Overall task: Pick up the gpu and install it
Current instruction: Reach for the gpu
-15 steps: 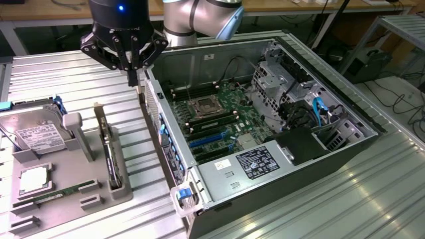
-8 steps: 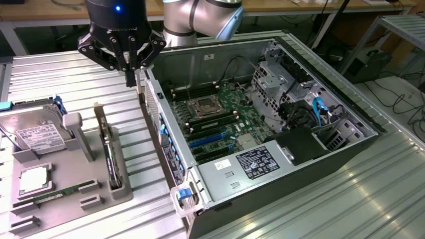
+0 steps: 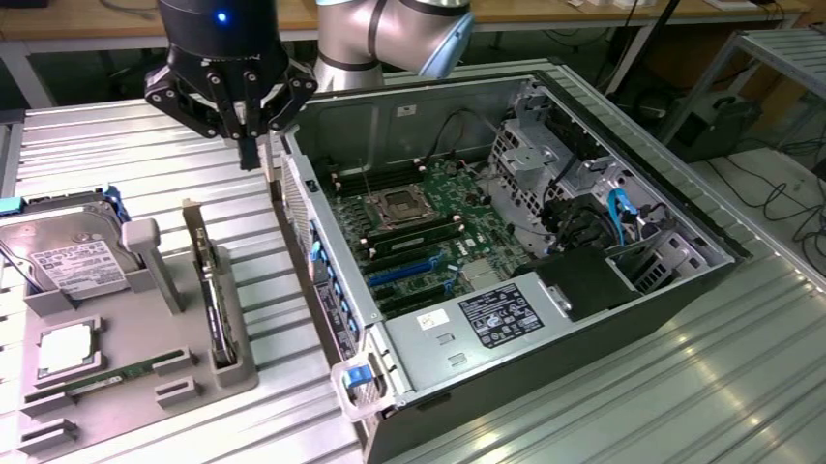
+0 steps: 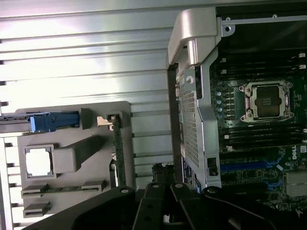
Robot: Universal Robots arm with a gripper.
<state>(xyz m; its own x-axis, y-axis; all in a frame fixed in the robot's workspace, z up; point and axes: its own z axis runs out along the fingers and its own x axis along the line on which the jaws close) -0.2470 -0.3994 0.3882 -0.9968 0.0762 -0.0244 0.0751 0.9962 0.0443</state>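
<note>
The gpu stands in the tray, beside the case.

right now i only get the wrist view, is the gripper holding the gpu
observer: no, the gripper is shut on nothing, raised beside the case, apart from the gpu.
operator: what's on the gpu's other side, away from the case
observer: a hard drive with a white label, in the same grey holder.
operator: and further along inside the case
observer: a power supply with a dark label, at the case's near end in the exterior view.
</note>
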